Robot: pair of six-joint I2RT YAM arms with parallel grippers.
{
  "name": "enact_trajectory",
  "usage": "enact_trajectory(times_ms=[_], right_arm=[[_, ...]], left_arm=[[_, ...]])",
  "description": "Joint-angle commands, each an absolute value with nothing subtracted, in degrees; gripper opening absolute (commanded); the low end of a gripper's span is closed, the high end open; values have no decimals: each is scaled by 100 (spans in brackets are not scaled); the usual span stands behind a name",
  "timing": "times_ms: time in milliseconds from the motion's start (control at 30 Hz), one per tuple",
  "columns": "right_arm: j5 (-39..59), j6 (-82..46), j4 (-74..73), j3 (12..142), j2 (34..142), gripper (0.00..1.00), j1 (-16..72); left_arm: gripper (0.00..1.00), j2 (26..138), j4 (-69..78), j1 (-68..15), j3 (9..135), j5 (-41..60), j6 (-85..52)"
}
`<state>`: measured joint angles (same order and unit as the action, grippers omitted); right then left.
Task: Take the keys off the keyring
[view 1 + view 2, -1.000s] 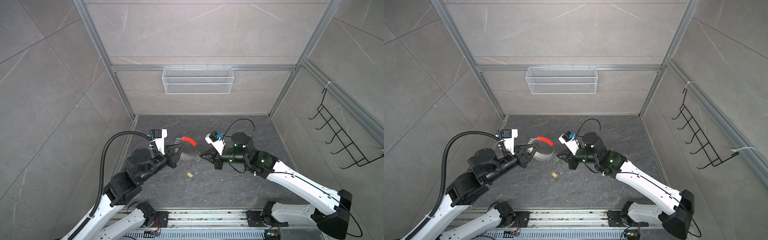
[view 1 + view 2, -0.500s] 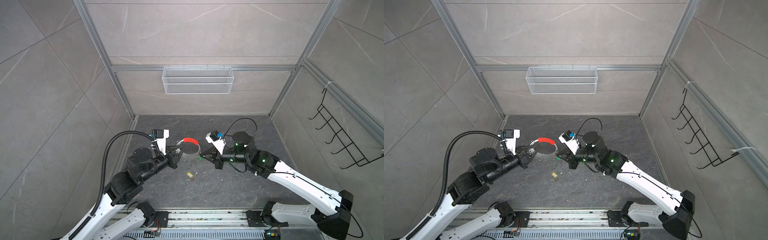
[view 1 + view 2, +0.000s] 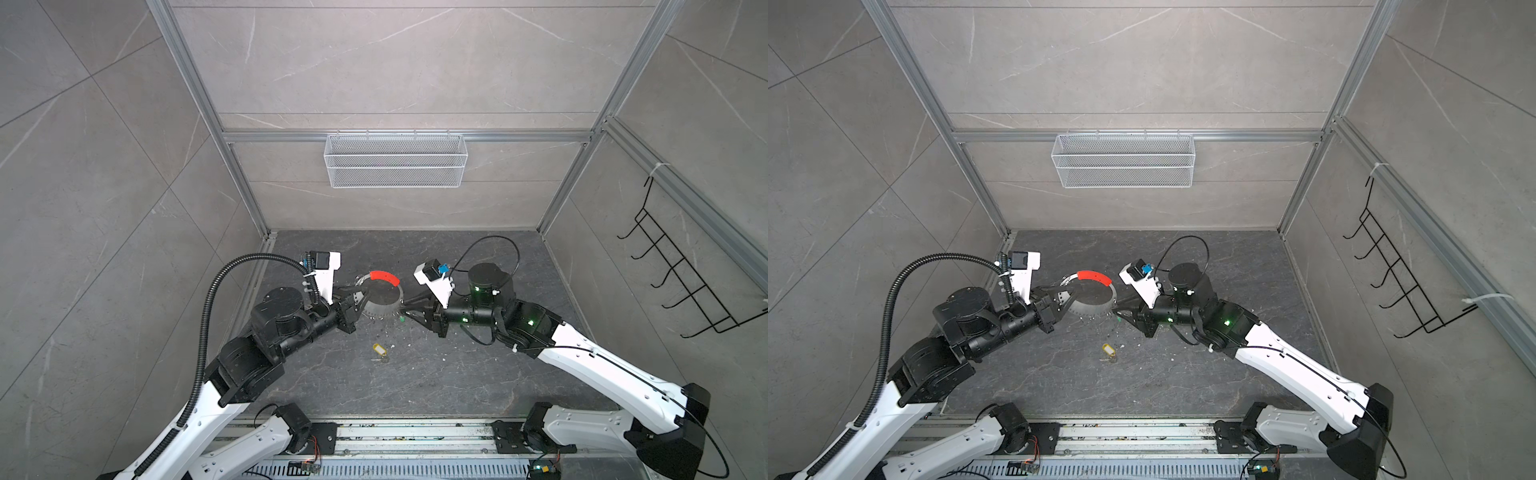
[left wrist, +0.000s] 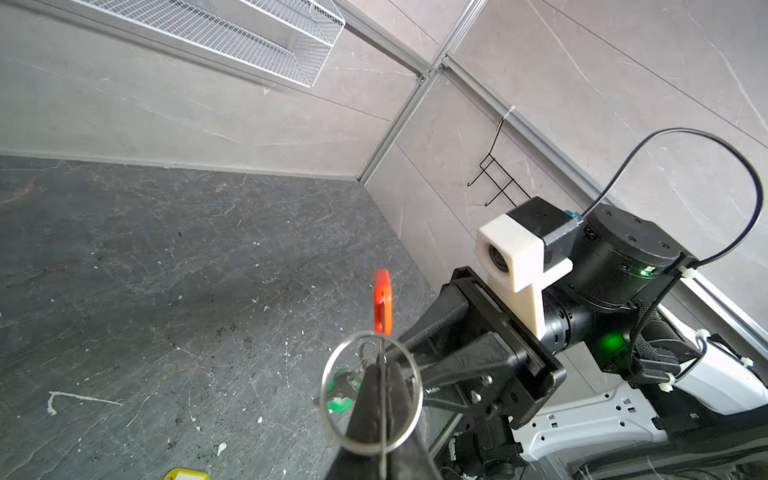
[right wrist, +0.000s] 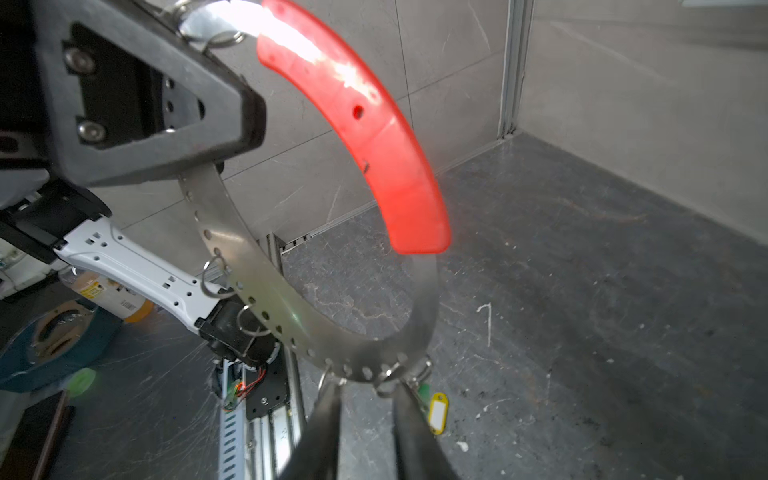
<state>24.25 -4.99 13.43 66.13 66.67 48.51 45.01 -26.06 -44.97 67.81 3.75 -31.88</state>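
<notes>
This is reading as a robotics lab test cell rather than a lived-in room: two white-and-black robot arms, the left arm (image 3: 274, 328) and the right arm (image 3: 582, 361), are standing on a slotted metal rail (image 3: 415, 432), with bare circuit boards (image 3: 541, 468) and loose wiring showing along it. Aluminium framing (image 3: 415, 136) is holding grey stone-look panels (image 3: 374, 62) around a dark slab floor (image 3: 415, 386), and a white mesh basket (image 3: 395, 166) and a black wire hook rack (image 3: 681, 286) are hanging on the walls. In the right wrist view, rolls of tape (image 5: 54, 340) are lying beyond the rail.
</notes>
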Motion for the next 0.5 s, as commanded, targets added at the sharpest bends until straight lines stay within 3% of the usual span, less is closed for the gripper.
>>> enact_trajectory(times_ms=[0, 467], right_arm=[[2364, -385, 1110, 6511, 6395, 39, 4832], [2197, -192, 995, 6421, 6397, 44, 4826]], left_arm=[[0, 4511, -2690, -4495, 7155, 556, -2945], [0, 4799, -2831, -4494, 7667, 883, -2909]])
